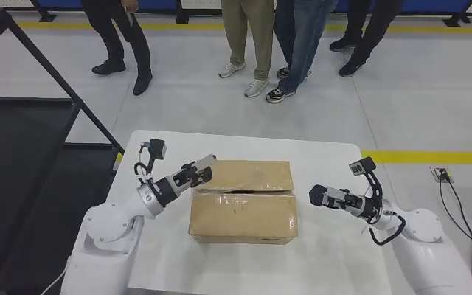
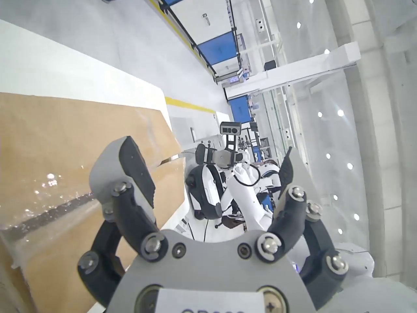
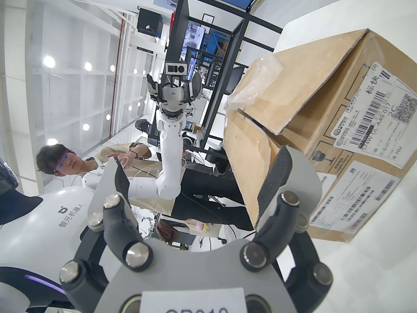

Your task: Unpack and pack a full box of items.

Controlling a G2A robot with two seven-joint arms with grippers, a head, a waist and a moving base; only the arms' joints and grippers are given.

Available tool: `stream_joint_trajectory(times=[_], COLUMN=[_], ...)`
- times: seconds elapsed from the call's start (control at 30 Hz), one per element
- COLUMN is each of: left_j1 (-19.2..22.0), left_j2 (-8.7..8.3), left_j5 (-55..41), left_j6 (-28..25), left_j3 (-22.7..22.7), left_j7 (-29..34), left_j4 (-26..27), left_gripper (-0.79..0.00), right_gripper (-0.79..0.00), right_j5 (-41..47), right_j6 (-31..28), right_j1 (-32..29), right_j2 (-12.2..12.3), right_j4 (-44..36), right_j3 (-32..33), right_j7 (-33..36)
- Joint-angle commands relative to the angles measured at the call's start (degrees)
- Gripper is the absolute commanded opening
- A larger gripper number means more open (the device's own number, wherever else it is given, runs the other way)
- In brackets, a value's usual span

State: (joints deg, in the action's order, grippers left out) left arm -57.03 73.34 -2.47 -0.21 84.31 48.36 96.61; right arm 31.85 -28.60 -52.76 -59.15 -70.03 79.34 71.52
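Observation:
A brown cardboard box point(image 1: 243, 198) stands in the middle of the white table point(image 1: 324, 155). Its top flaps are folded down, slightly ajar along the middle seam, with loose clear tape point(image 3: 260, 73) at one end. My left gripper point(image 1: 205, 168) is open at the box's left far corner, one finger point(image 2: 136, 167) over the top edge of the box point(image 2: 65, 138). My right gripper point(image 1: 316, 195) is open and hovers just off the box's right side, a short gap away. The right wrist view has that open gripper point(image 3: 198, 180) facing the box point(image 3: 293, 92) with nothing between its fingers.
Shipping labels point(image 3: 374, 115) cover the box's right end. A black metal frame point(image 1: 44, 110) stands off the table's left side. Bare table lies in front of the box and to its right, under the right arm.

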Motion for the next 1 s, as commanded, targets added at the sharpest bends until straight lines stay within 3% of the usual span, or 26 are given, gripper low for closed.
stream_joint_trajectory(times=[0.0,0.37,0.57,0.97], left_j1=[1.8,7.0,9.2,9.3], left_j2=[0.05,0.28,0.46,0.63], left_j5=[1.1,12.1,12.9,12.6], left_j6=[0.2,-1.6,-2.2,-2.7], left_j3=[-1.8,-11.1,-14.0,-17.2], left_j7=[-0.1,-1.6,-0.9,-1.7], left_j4=[-2.1,-7.8,-10.4,-9.6], left_gripper=[0.000,0.000,0.000,0.000], right_gripper=[0.000,0.000,0.000,0.000], right_j5=[0.0,2.9,3.3,3.7], right_j6=[0.0,-1.1,-1.3,-0.9], right_j1=[0.0,-2.8,-2.9,-1.4], right_j2=[0.0,0.3,0.4,0.4], right_j4=[0.0,-1.0,-0.7,1.4], right_j3=[0.0,1.0,1.1,0.3], right_j7=[0.0,0.2,0.6,1.6])
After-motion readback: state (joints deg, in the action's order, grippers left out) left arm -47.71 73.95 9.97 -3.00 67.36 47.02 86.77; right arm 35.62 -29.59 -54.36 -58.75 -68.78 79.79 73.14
